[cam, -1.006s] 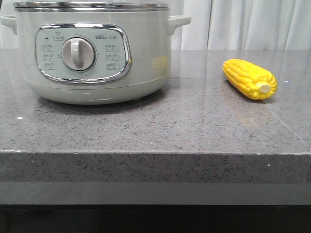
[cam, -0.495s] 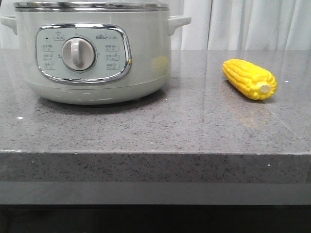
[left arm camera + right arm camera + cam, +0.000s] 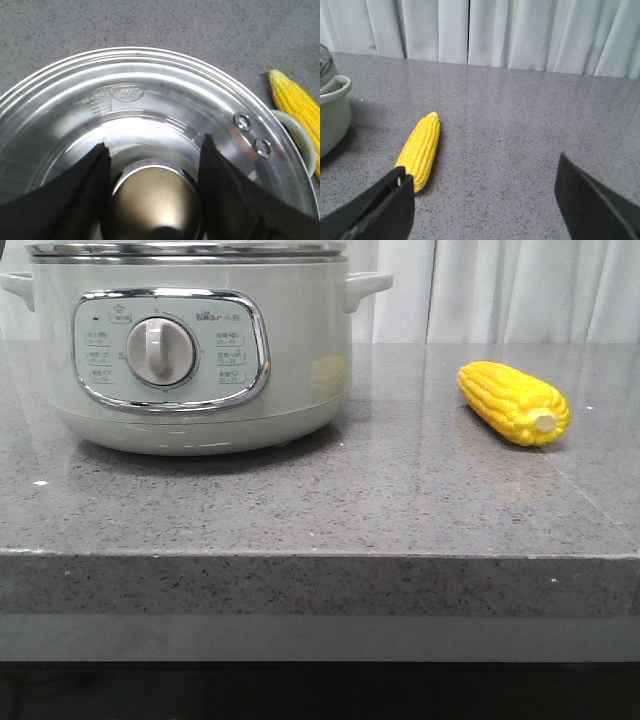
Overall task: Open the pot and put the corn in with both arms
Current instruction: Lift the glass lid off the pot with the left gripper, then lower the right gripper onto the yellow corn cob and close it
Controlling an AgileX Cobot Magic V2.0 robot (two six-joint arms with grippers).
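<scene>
- Showing a small logo reading roughly "Bear" above the dial on the pot (image 3: 190, 350), panel button labels being too small to read
- Sitting on the left of the grey speckled table (image 3: 330, 510), lid (image 3: 150, 110) on, its glass stamped with a small oval mark, illegible
- Hovering over the lid, left gripper (image 3: 152, 195) with jaws half open on either side of the bronze knob (image 3: 152, 205); touching it or not, unclear
- Lying well apart to the pot's right, the corn (image 3: 514, 402), pale stub end facing forward
- Hanging near the corn, right gripper (image 3: 485, 200) with jaws spread wide, gripping nothing
</scene>
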